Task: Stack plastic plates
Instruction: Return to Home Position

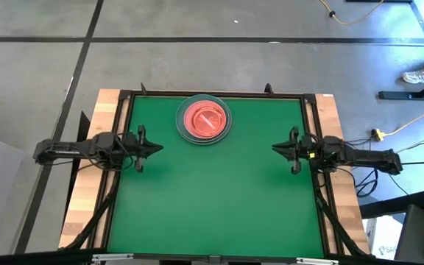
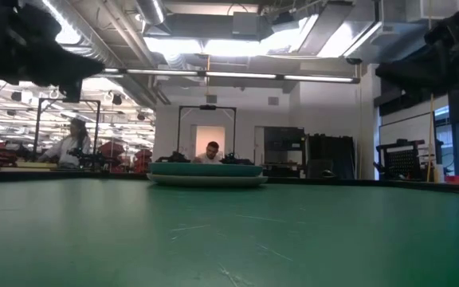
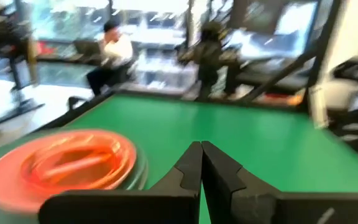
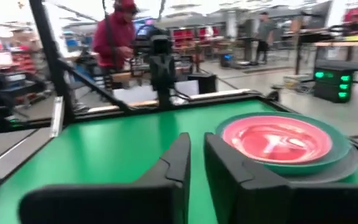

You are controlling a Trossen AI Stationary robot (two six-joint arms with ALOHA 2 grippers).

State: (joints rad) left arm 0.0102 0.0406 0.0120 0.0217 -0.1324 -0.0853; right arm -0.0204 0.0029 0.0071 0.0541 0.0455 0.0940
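A: Item one, plates?
B: One stack of plates (image 1: 204,120), flat and face up on the green mat (image 1: 212,206). It sits in the far half near the far edge, slightly towards the left arm's side of the middle. The plates are round, so there is no long axis.

A: Layers?
B: A grey-white plate (image 4: 348,167) at the bottom, a teal plate (image 4: 331,151) above it, and a pink plate (image 4: 272,138) on top. Whatever lies between them cannot be made out. The top face carries a pale bar mark; it runs diagonally, from far left to near right.

A: Item two, left gripper (image 1: 160,147)?
B: At the mat's left edge, pointing inward, well apart from the stack — jaws pressed together, holding nothing.

A: Item three, right gripper (image 1: 275,148)?
B: At the right edge, facing the left one across the mat — jaws drawn close with only a thin slit between them, holding nothing.
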